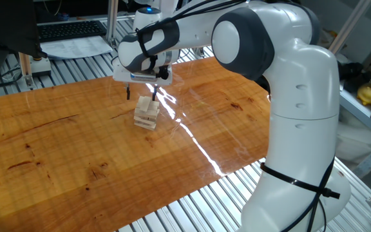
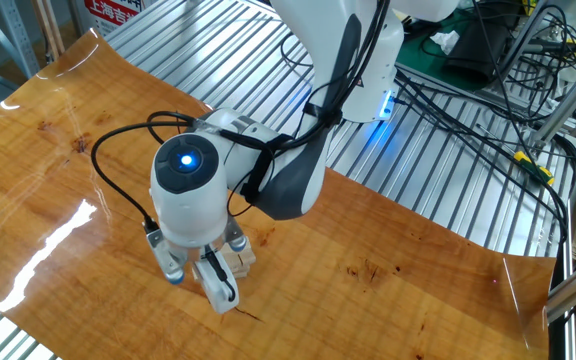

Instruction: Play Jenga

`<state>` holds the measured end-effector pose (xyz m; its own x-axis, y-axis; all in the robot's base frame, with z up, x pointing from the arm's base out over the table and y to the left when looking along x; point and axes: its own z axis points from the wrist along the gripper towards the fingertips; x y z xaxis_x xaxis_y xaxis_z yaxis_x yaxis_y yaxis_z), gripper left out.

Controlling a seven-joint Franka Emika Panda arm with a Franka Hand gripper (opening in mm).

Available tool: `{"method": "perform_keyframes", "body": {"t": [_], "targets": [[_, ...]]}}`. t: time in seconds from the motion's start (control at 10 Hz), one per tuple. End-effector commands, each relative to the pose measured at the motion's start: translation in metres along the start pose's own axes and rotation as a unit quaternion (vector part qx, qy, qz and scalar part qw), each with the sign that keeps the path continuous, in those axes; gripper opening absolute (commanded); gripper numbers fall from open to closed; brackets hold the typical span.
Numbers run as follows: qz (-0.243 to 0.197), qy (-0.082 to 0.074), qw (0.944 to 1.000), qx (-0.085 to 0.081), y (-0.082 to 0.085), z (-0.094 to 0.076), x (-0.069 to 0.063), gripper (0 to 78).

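Observation:
The Jenga tower (image 1: 147, 112) is a short stack of pale wooden blocks laid crosswise on the wooden tabletop (image 1: 76, 148). My gripper (image 1: 141, 94) hangs straight down just above it. It is open, with its dark fingers spread to either side of the top block and nothing held. In the other fixed view the wrist with its blue light covers most of the tower. Only a corner of the blocks (image 2: 242, 256) shows beside the gripper (image 2: 196, 280). I cannot tell whether a finger touches the tower.
The wooden board lies on a slatted metal bench (image 1: 192, 209). A keyboard (image 1: 69, 29) and papers sit at the back left. A shelf with a yellow object (image 1: 368, 94) stands at the right. Cables (image 2: 468, 110) and the arm's base (image 2: 368, 80) lie behind the board.

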<state>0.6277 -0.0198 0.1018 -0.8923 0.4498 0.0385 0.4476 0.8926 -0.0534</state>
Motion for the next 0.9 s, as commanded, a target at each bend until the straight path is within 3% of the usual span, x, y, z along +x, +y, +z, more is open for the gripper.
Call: {"method": "perform_keyframes", "body": {"t": [0.1, 0.4, 0.5, 0.9], "targets": [[-0.003, 0.0, 1.0, 0.0, 0.0002, 0.0023, -0.0007, 77.4], [-0.005, 0.001, 1.0, -0.001, 0.0002, 0.0026, -0.0007, 77.4], [-0.005, 0.001, 1.0, -0.001, 0.0002, 0.0026, -0.0007, 2.1], [-0.005, 0.001, 1.0, -0.001, 0.0002, 0.0026, -0.0007, 2.1]]}}
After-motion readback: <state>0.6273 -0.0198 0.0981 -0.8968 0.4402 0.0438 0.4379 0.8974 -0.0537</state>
